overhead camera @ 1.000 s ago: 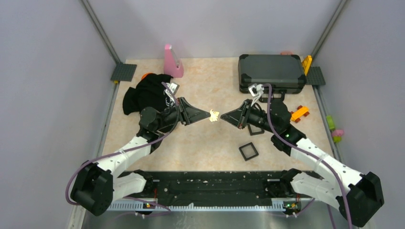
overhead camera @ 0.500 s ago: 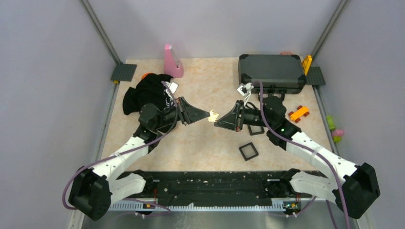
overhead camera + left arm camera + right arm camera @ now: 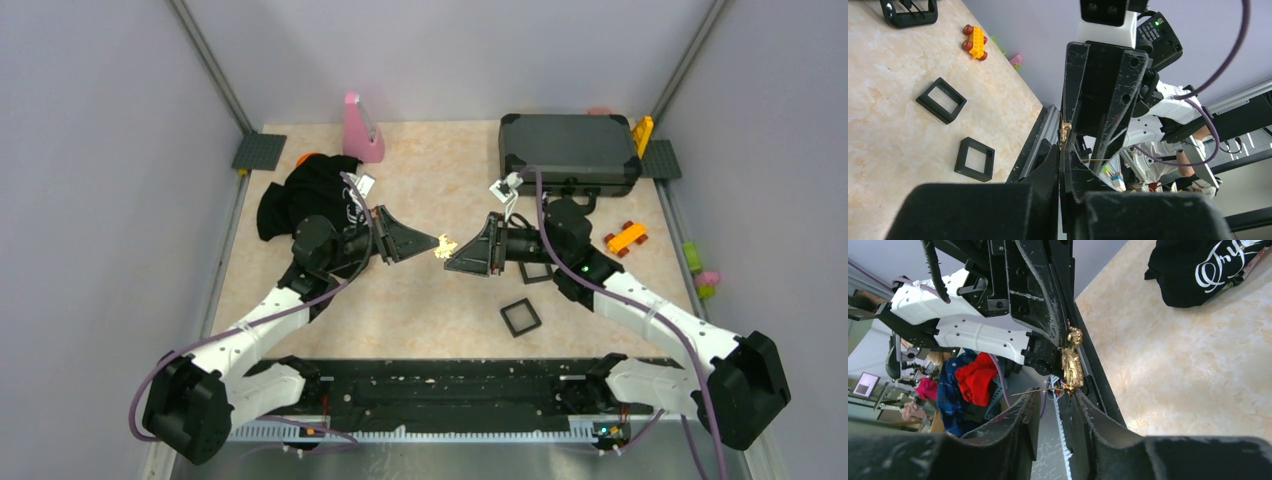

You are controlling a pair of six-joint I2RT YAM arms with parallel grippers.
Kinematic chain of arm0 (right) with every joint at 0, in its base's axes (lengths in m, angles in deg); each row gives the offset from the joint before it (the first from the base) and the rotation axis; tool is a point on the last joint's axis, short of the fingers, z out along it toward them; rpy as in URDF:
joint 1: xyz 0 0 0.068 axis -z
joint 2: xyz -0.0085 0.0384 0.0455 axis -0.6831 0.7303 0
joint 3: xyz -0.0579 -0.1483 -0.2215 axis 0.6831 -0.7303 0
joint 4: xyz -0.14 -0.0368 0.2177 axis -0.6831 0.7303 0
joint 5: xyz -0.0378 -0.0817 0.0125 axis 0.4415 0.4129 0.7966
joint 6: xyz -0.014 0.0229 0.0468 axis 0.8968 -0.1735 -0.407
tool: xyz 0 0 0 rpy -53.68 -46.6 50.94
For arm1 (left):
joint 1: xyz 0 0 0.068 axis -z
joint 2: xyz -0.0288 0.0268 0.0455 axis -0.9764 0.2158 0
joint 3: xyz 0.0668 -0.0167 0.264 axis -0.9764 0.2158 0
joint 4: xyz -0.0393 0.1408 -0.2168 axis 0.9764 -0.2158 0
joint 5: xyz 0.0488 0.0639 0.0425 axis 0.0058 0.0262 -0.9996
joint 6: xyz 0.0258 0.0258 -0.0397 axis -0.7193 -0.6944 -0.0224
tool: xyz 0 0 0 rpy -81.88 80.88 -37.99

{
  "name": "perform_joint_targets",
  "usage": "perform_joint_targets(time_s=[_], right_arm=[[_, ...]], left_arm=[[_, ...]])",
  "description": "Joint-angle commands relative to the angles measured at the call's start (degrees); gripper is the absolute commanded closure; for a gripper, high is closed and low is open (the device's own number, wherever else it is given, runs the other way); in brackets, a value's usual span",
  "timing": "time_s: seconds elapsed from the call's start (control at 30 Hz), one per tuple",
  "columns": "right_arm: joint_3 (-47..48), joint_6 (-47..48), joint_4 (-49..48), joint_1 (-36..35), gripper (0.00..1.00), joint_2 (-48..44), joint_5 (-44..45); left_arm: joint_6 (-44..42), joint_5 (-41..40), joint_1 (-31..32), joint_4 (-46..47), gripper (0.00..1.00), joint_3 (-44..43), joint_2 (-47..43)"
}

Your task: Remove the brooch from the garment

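Observation:
The gold brooch [image 3: 447, 244] hangs in the air over the table's middle, pinched at the tips of my left gripper [image 3: 438, 241], which is shut on it. It shows in the left wrist view [image 3: 1064, 134] and in the right wrist view [image 3: 1072, 360], with its thin pin sticking out sideways. My right gripper [image 3: 449, 266] is open, its tips right at the brooch; one fingertip [image 3: 1079, 396] touches its lower end. The black garment [image 3: 308, 193] lies crumpled at the back left, away from both grippers; it also shows in the right wrist view [image 3: 1205, 270].
A dark grey hard case [image 3: 568, 150] stands at the back right. Two small black square frames [image 3: 520, 317] [image 3: 536, 272] lie near the right arm. An orange toy car [image 3: 625, 237] sits right of them. A pink object [image 3: 360, 128] stands at the back.
My right gripper has moved left, closing the gap until its open tips reach the brooch. My left gripper has held the brooch almost still.

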Motion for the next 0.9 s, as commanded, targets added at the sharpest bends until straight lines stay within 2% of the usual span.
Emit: perform_joint_targets(time_s=[0.0,0.13,0.3,0.43,0.6,0.77,0.87], right_arm=[[3.1,-0.2,-4.8,-0.5,0.64,-1.0,-0.9],[2.6,-1.5,-6.3,-0.6,0.59,-1.1,0.2],[2.1,-2.4,-8.8,-0.6,0.61,-0.4,1.0],[2.1,-2.5,-9.0,-0.5,0.61,0.3,1.2],[2.8,-4.6,-8.7,-0.2,0.50,2.2,0.1],[3.4,-9.5,-8.3,1.0,0.47,4.7,-0.3],[3.4,-11.0,-8.7,1.2,0.40,5.3,0.4]], left_arm=[[-2.2,0.6,0.5,-2.1,1.00,-1.1,0.3],[-1.3,1.8,0.5,-1.0,1.00,-1.3,1.2],[1.5,4.1,0.6,3.8,1.00,-0.6,2.2],[1.2,5.4,1.0,4.1,1.00,-1.0,2.1],[-0.1,6.6,2.0,2.2,1.00,-1.5,1.9],[-1.7,7.0,2.7,0.7,1.00,-1.6,1.1],[-2.8,6.8,2.9,-1.3,1.00,-1.7,0.9]])
